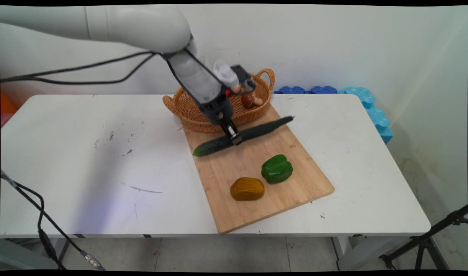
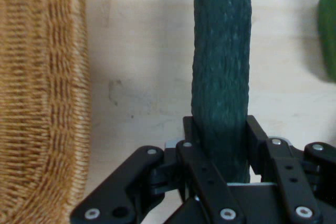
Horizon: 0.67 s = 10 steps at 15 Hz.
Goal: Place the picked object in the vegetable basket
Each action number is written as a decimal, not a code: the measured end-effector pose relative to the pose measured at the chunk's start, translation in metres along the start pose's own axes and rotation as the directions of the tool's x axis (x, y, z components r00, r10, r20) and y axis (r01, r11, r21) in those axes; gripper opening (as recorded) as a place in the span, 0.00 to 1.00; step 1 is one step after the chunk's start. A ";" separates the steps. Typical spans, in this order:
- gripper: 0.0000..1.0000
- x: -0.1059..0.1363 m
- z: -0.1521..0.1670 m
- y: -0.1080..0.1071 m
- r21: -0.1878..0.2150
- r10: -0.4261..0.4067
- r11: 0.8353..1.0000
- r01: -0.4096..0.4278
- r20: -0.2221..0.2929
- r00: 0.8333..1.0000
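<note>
Your gripper [image 1: 234, 137] has its jaws clamped across the middle of the cucumber [image 1: 253, 133], a balanced hold, which lies slantwise over the far end of the cutting board [image 1: 295, 180], just beside the basket [image 1: 188, 111] and apart from the pepper [image 1: 277, 168].

There is no text, label, brand, number or sign that can be read, not on the arm, not on the things on the table, not on the wall behind it
</note>
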 end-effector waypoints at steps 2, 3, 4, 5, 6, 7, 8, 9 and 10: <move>0.00 0.009 -0.029 -0.002 -0.005 -0.030 1.000 0.030 -0.032 0.999; 0.00 0.012 -0.042 -0.004 -0.006 -0.044 0.999 0.044 -0.044 0.998; 0.00 0.014 -0.056 -0.008 -0.005 -0.060 0.998 0.060 -0.055 0.997; 0.00 0.016 -0.069 -0.012 -0.001 -0.075 0.997 0.075 -0.064 0.995; 0.00 0.017 -0.079 -0.017 0.003 -0.088 0.996 0.088 -0.069 0.994; 0.00 0.017 -0.085 -0.020 0.007 -0.097 0.995 0.098 -0.074 0.993; 0.00 0.018 -0.094 -0.026 0.013 -0.111 0.994 0.113 -0.080 0.991; 0.00 0.018 -0.102 -0.033 0.024 -0.128 0.991 0.130 -0.085 0.988; 0.00 0.017 -0.109 -0.041 0.036 -0.145 0.988 0.148 -0.089 0.985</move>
